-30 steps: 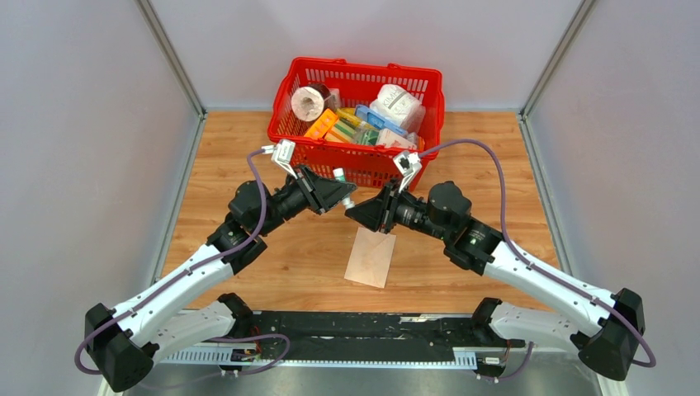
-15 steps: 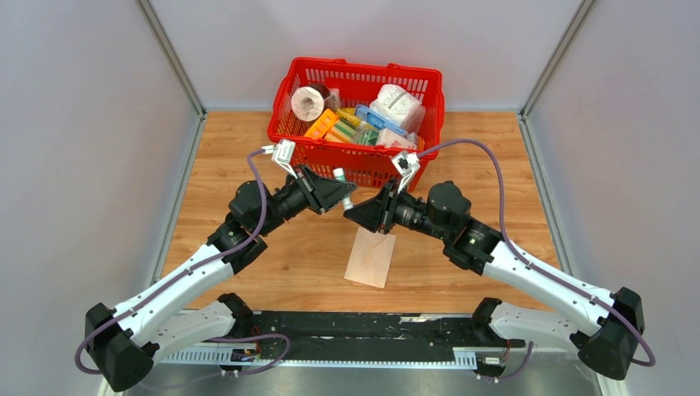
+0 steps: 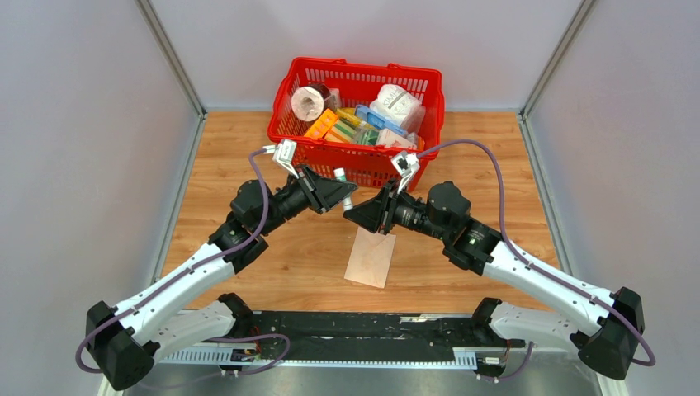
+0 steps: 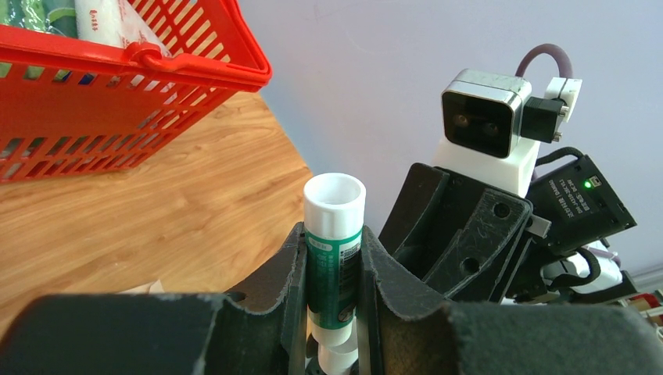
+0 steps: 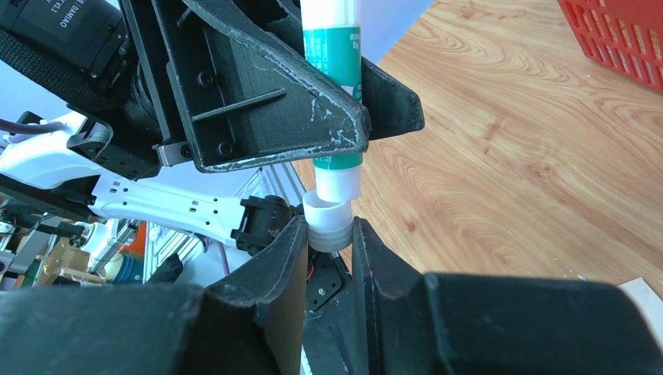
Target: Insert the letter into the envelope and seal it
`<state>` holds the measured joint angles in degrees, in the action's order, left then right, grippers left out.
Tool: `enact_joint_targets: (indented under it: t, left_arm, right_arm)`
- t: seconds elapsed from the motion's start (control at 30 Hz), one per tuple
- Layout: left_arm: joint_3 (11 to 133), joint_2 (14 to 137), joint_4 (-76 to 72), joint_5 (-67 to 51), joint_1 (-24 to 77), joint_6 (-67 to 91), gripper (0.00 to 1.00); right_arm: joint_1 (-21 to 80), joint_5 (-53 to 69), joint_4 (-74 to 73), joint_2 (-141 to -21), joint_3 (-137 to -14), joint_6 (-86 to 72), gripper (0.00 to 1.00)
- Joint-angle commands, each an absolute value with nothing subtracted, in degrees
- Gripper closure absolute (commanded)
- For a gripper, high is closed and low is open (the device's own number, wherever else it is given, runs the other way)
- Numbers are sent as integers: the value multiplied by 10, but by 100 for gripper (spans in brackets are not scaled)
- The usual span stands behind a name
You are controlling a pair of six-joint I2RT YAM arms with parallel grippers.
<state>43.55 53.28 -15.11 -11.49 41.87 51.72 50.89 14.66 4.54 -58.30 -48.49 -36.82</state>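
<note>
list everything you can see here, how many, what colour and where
light tan paper envelope: one, tan, flat on the table between the arms
green-and-white glue stick: one, held in the air in front of the basket
white round cap: one, white, at the stick's lower end
red plastic basket: one, red, far middle of the table
bare paper roll: one, whitish, in the basket
wrapped white roll: one, in the basket
orange box: one, in the basket
wooden table: one, light brown
left gripper: black, shut on the glue stick
right gripper: black, shut on the cap

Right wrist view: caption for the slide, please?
Right gripper pinches the glue stick's cap while left gripper holds its tube above the table.
</note>
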Motion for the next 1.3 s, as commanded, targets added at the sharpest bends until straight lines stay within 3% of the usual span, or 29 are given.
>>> enact_joint_targets:
  t: [0.0,1.27]
  left_arm:
    - [444,534,-170,-128,420,519,100]
    - [434,533,-160,-127,420,513,100]
  right_arm:
    - [512,131,77,-584,-499,-365,84]
    - [512,99,96,-556,-487,-371,84]
